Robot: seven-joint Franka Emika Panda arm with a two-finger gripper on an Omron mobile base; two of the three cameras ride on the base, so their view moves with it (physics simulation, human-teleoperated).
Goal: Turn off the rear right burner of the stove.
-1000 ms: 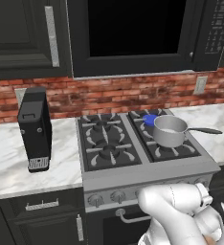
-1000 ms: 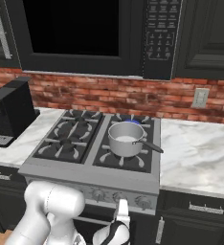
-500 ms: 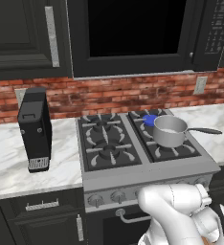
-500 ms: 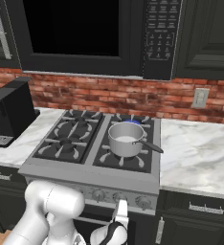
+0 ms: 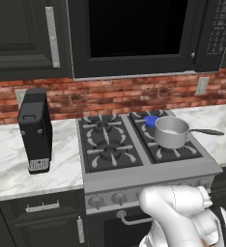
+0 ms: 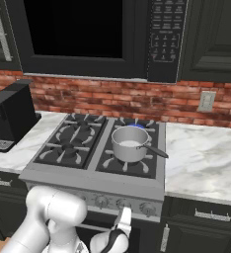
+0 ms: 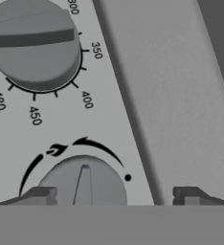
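The stove [image 5: 148, 173] [image 6: 88, 180] is a steel range with a black grated top. Its rear right burner [image 5: 150, 120] [image 6: 135, 127] shows a small blue flame just behind a steel pot [image 5: 171, 133] [image 6: 129, 144]. My gripper [image 6: 123, 222] [image 7: 115, 196] hangs low against the front panel, just under the row of knobs [image 6: 123, 203]. In the hand view a round knob [image 7: 83, 183] with a flame arc above it sits between my open fingertips [image 7: 42, 195], nearer the left one and untouched. A bigger temperature dial [image 7: 35, 45] lies beyond it.
A black coffee machine [image 5: 35, 130] [image 6: 14, 116] stands on the marble counter left of the stove. The pot's handle [image 5: 204, 131] sticks out to the right. The oven's bar handle [image 5: 134, 221] runs below the knobs. Dark cabinets and a microwave hang above.
The arm has shifted only slightly in front of the stove. Pot, flame and coffee machine stay as they were.
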